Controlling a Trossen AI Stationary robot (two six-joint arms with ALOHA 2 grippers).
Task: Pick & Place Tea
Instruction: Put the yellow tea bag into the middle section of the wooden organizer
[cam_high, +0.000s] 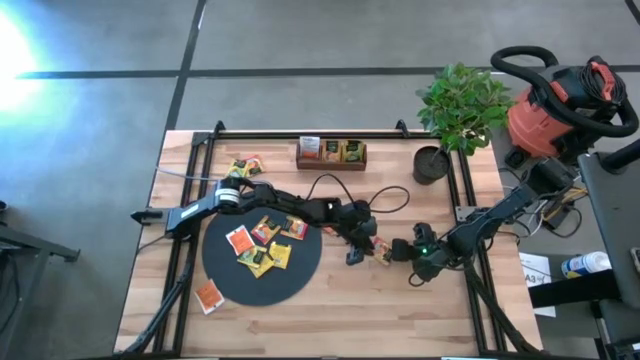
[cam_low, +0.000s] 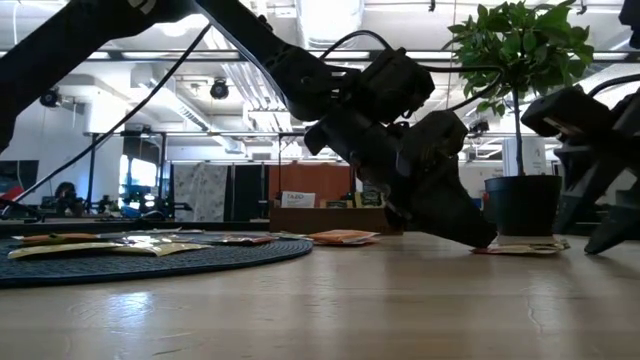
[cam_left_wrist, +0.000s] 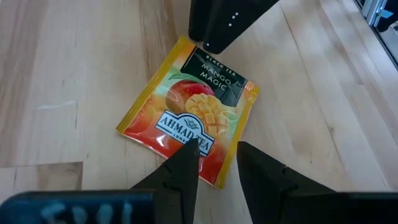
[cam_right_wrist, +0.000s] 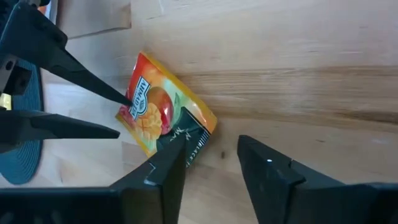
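A mango tea packet (cam_left_wrist: 189, 121) lies flat on the wooden surface (cam_high: 400, 310) between the left gripper (cam_left_wrist: 217, 155) and right gripper (cam_right_wrist: 211, 155); both stand with fingers parted astride its opposite edges, neither clamping it. Several packets lie on the black disc (cam_high: 225, 275), others beside it, so most of the placing seems left.

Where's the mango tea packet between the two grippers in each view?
High: mango packet right of the black disc, between the gripper tips.
Low: lying flat at right, in front of the plant pot, under the dark gripper.
Left wrist: centre, just past the fingers.
Right wrist: left of centre.
Shared landmark: the black disc, seen in high, low and right wrist views.
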